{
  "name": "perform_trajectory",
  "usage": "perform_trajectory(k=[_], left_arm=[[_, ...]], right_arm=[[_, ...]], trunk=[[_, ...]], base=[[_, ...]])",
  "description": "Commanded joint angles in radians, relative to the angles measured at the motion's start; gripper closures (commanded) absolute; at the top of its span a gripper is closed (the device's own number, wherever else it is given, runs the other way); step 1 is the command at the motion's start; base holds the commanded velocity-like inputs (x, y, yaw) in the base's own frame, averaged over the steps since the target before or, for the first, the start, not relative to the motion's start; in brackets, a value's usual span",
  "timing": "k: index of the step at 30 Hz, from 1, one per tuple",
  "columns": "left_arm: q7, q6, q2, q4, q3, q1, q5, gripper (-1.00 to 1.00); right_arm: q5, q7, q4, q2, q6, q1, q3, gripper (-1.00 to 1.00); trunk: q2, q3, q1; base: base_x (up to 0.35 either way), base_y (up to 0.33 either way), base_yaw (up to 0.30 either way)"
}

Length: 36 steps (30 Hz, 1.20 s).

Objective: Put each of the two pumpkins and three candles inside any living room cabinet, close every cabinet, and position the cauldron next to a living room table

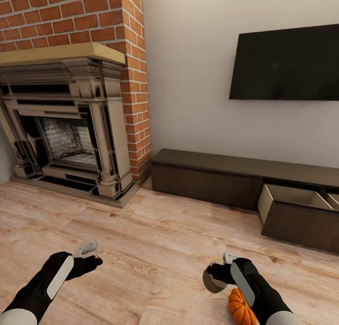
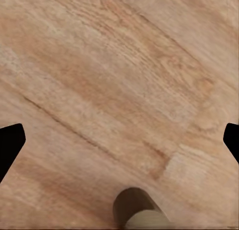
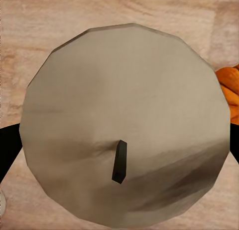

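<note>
pinching a stubby beige-grey candle (image 3: pixel 124 125), the right jaws (image 1: pixel 217 279) hold it just above the wood floor (image 1: pixel 155 249); the right wrist view looks down on the candle's flat top and dark wick. an orange pumpkin (image 1: pixel 242 307) sits on the floor just beside and below that hand, partly hidden by the arm. the left jaws (image 1: pixel 89 257) hang spread and empty over bare floor. the long dark cabinet (image 1: pixel 221 179) stands against the wall, its drawer (image 1: pixel 294 207) pulled out, beneath a wall-mounted tv (image 1: pixel 285 64) and beside the fireplace (image 1: pixel 66 127).
</note>
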<state>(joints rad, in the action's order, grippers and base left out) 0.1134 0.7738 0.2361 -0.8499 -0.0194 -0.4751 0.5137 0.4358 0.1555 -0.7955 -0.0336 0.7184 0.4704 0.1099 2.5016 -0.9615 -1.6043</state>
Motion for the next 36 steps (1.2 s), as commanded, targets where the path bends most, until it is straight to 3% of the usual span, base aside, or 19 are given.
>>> perform_trajectory(k=[1,8,13,26,30,32,33,36], left_arm=[[0.010,0.003,-0.002,0.006,-0.002,0.000,0.010,-1.00],[0.010,-0.008,-0.019,0.082,-0.003,0.000,0.009,-1.00],[0.010,-0.036,-0.056,0.191,-0.025,0.000,0.009,-1.00],[0.013,-0.045,-0.066,0.226,-0.038,0.001,0.012,-1.00],[0.014,-0.045,-0.079,0.226,-0.039,0.001,0.012,-1.00],[0.013,-0.044,-0.091,0.226,-0.055,0.001,0.011,-1.00],[0.012,-0.044,-0.099,0.226,-0.098,0.001,0.011,-1.00],[0.012,-0.046,-0.113,0.228,-0.156,0.001,0.012,-1.00]], right_arm=[[0.011,0.010,-0.002,-0.001,0.002,0.001,0.005,1.00],[0.011,0.008,-0.003,0.000,-0.003,0.001,0.006,1.00],[0.011,0.007,-0.004,0.005,-0.006,0.001,0.007,1.00],[0.011,0.010,-0.004,0.014,-0.009,0.000,0.044,1.00],[0.011,0.010,-0.004,0.014,-0.010,0.000,0.046,1.00],[0.011,0.010,-0.004,0.014,-0.010,0.000,0.046,1.00],[0.011,0.010,-0.004,0.014,-0.010,0.000,0.046,1.00],[0.011,0.010,-0.004,0.014,-0.010,0.000,0.046,1.00]], trunk=[[0.000,-0.001,0.000],[0.000,-0.001,0.000],[0.000,-0.001,0.000],[0.000,-0.001,0.000],[0.000,-0.001,0.000],[0.000,-0.001,0.000],[0.000,-0.001,0.000],[0.000,-0.001,0.000]], base=[[0.000,0.000,0.000],[0.000,0.000,0.000],[0.000,0.000,0.000],[0.000,0.000,0.000],[0.000,0.000,0.000],[0.000,0.000,0.000],[0.000,0.000,0.000],[0.000,0.000,0.000]])
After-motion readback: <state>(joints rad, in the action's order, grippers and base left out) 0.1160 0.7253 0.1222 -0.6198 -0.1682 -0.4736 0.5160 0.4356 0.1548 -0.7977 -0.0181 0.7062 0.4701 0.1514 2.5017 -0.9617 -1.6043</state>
